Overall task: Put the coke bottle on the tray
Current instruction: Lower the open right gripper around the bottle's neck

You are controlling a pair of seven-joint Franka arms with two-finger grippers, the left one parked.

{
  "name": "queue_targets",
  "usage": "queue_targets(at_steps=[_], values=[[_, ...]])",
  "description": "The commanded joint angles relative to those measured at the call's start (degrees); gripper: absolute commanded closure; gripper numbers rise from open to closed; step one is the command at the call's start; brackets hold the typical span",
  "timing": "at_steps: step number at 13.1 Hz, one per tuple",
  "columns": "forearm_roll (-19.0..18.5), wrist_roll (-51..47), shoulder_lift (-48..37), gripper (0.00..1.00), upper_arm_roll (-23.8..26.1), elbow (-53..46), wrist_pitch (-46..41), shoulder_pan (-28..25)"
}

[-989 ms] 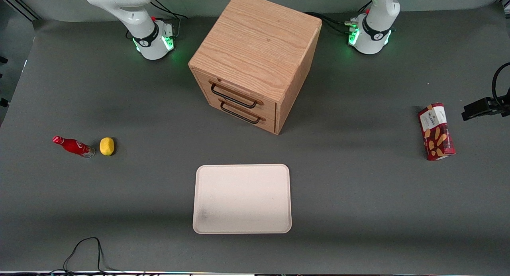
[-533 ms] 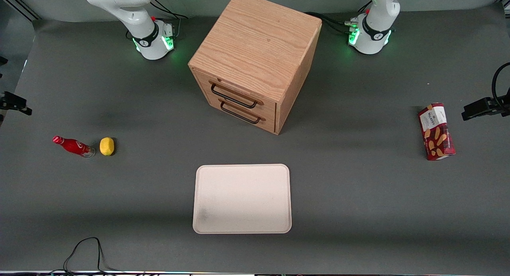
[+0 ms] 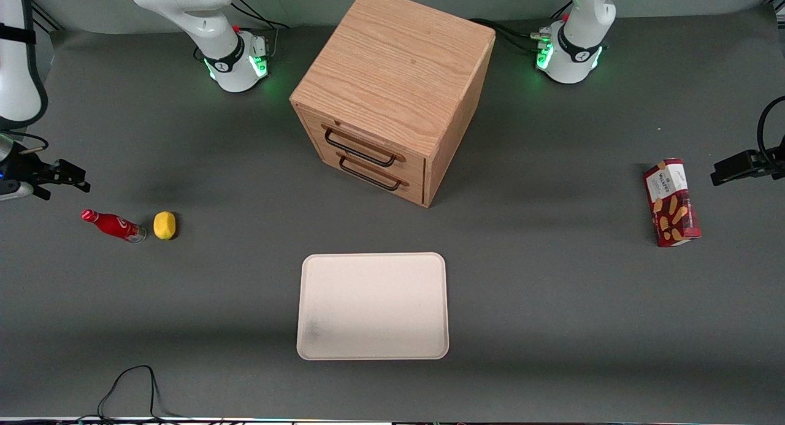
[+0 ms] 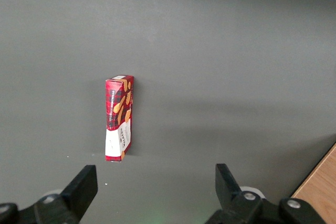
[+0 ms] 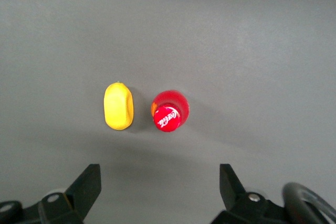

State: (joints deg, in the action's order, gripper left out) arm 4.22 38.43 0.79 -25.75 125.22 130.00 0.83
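The claw [image 5: 160, 192] hangs open high above the upright bottle [image 3: 114, 225], which stands beside a lemon [image 3: 164, 225] near the table's working-arm edge, likely lining up a top-down grasp.

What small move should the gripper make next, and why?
Probably lower toward the coke bottle. The gripper hangs open above it, holding nothing, and the bottle stands upright beside the lemon, well away from the tray.
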Motion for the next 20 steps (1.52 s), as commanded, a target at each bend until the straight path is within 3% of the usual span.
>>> queue_targets(at_steps=[1,5,13,20], values=[[2.98,1.73,1.83,0.00,-0.09,0.46,2.28,-0.92],[6.50,5.43,6.49,0.00,-0.09,-0.59,5.18,-1.36],[6.33,6.92,12.38,0.00,0.70,-5.68,5.09,-2.59],[6.41,9.21,12.66,0.00,0.70,-5.52,5.01,-2.50]])
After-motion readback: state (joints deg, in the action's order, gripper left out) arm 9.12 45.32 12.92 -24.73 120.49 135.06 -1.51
